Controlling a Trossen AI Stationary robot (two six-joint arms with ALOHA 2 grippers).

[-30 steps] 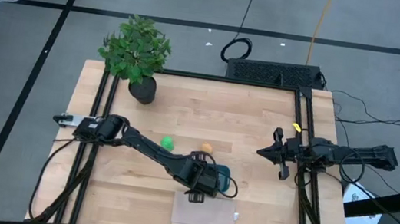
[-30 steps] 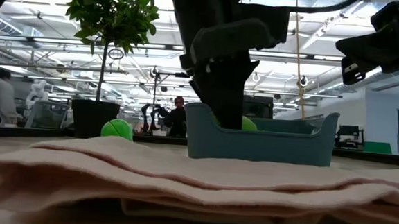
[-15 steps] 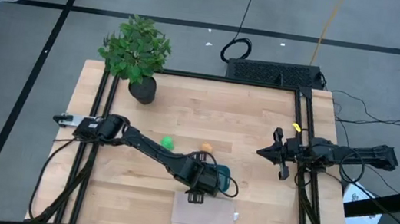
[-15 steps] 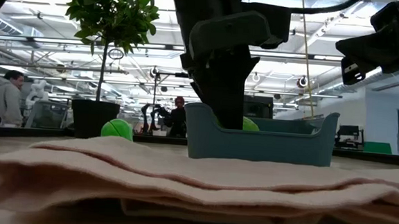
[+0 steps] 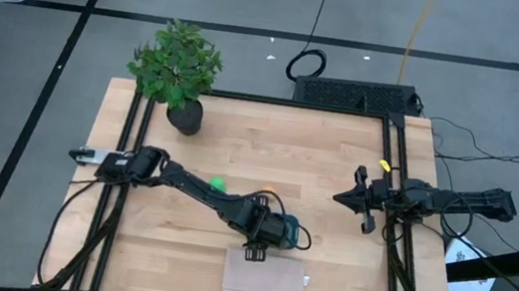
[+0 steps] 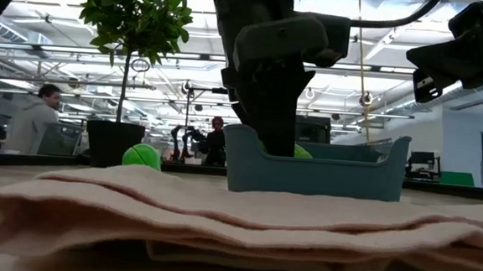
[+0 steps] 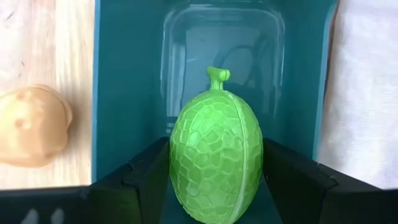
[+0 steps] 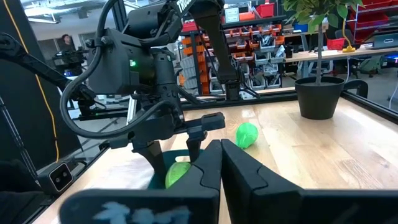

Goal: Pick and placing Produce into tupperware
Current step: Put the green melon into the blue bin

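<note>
My left gripper (image 5: pixel 276 234) hangs over the teal-blue tupperware (image 5: pixel 294 233), part open around the lime-green produce (image 7: pixel 215 155), a netted oval with a short stem. The tupperware (image 6: pixel 315 175) stands on the table just beyond the cloth. The orange-tan piece (image 7: pixel 30 126) lies on the wood beside the tupperware's wall (image 7: pixel 124 93). The bright green ball (image 5: pixel 217 184) rests on the table farther off, also seen as the green ball (image 6: pixel 142 155). My right gripper (image 5: pixel 357 201) is shut and waits above the table's right side. My left gripper has the lime-green produce between its two fingers (image 7: pixel 149 180), one on each long side (image 7: pixel 180 162), coming from above and pointing down. The piece sits inside the tupperware, stem end (image 7: pixel 216 76) forward, its top (image 6: pixel 302 151) just above the rim. Whether it touches the floor is hidden.
A folded beige cloth (image 5: pixel 265 277) lies at the near edge, right in front of the tupperware. A potted plant (image 5: pixel 181 73) stands at the far left corner. Bare wood lies between the arms. People move in the room behind (image 6: pixel 41 123).
My left gripper has stayed in place over the tupperware, still part open around the lime-green piece, which stays inside. A person in the background has walked across.
</note>
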